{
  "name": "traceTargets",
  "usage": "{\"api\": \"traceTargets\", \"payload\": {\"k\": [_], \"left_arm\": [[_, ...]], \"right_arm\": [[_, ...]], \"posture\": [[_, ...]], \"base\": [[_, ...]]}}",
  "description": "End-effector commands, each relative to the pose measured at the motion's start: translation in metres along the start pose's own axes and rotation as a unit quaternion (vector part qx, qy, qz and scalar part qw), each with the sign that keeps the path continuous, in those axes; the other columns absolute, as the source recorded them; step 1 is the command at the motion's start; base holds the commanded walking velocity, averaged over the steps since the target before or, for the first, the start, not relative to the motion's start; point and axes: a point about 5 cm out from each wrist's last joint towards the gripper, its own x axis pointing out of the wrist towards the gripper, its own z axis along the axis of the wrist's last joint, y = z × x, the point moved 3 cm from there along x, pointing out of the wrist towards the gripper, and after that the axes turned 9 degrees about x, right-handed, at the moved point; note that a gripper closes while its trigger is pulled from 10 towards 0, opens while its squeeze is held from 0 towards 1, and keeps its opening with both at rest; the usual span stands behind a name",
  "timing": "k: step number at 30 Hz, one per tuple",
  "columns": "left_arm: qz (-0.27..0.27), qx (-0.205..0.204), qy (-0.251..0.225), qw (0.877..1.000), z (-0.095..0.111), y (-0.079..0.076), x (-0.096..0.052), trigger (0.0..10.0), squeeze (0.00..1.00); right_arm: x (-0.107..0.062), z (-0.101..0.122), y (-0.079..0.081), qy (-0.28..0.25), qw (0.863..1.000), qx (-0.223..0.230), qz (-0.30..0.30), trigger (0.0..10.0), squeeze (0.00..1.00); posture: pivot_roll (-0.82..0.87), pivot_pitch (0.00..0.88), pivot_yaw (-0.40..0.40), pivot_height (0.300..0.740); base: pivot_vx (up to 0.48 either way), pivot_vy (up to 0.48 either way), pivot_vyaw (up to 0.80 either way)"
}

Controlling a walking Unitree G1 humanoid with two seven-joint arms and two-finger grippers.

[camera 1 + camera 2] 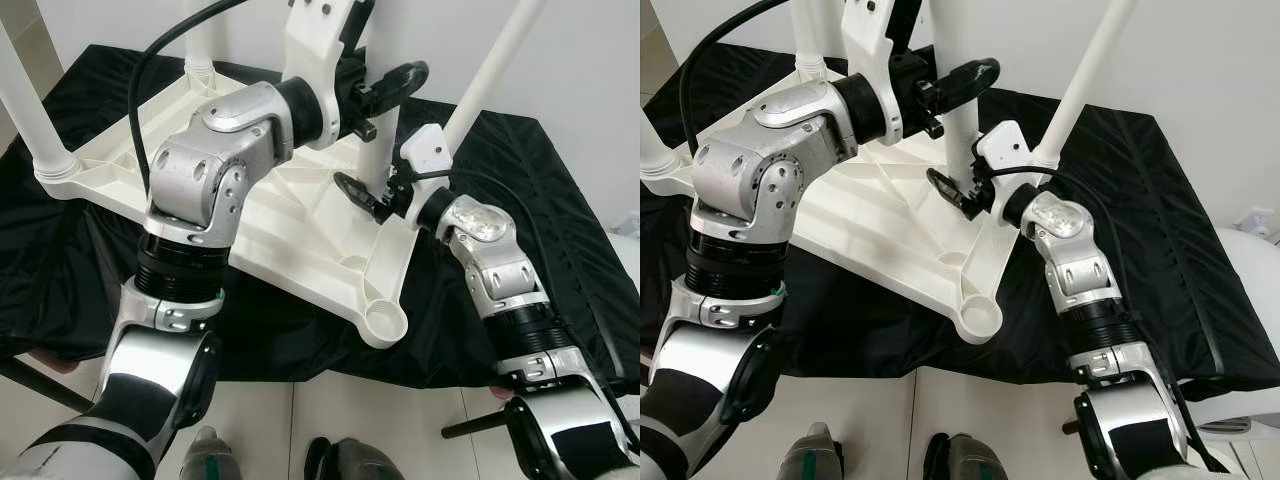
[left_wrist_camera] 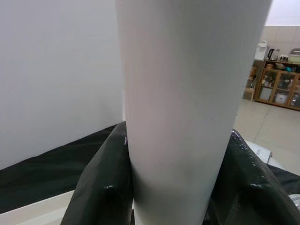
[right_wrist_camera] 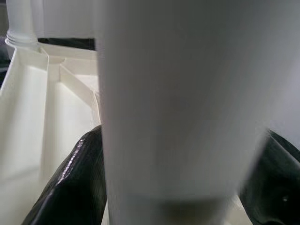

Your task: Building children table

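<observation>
Both grippers clamped on one loose white leg [image 1: 958, 130], left gripper [image 1: 385, 95] high, right gripper [image 1: 372, 192] low near the upturned tabletop [image 1: 300, 230] on black cloth [image 1: 520, 180]; empty corner socket [image 1: 382, 320] close by; risked cross-threading or tipping if driven in off-axis.

A white wall [image 1: 580, 60] stands at twelve o'clock. A wooden cabinet [image 2: 280, 80] stands far behind on the pale tiled floor [image 2: 267, 136].
</observation>
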Motion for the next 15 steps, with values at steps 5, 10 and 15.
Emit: {"api": "traceTargets", "payload": {"k": [5, 10, 15], "left_arm": [[-0.009, 0.015, -0.013, 1.000, 0.0061, -0.0078, 0.0031, 10.0, 0.00], [-0.008, 0.017, -0.015, 1.000, 0.0068, -0.0081, 0.0034, 10.0, 0.00], [-0.006, 0.022, -0.017, 1.000, 0.0079, -0.0080, 0.0033, 10.0, 0.00]], "right_arm": [[0.0031, 0.0072, -0.0048, -0.012, 0.999, 0.039, -0.018, 10.0, 0.00], [0.0052, 0.0064, -0.0053, -0.014, 0.998, 0.059, -0.026, 10.0, 0.00], [0.0058, 0.0060, -0.0062, -0.014, 0.997, 0.072, -0.035, 3.5, 0.00]], "posture": [[0.06, 0.036, -0.130, 0.740], [0.06, 0.036, -0.131, 0.740], [0.06, 0.039, -0.131, 0.740]], "base": [[0.000, 0.000, 0.00], [0.000, 0.000, 0.00], [0.000, 0.000, 0.00]]}}
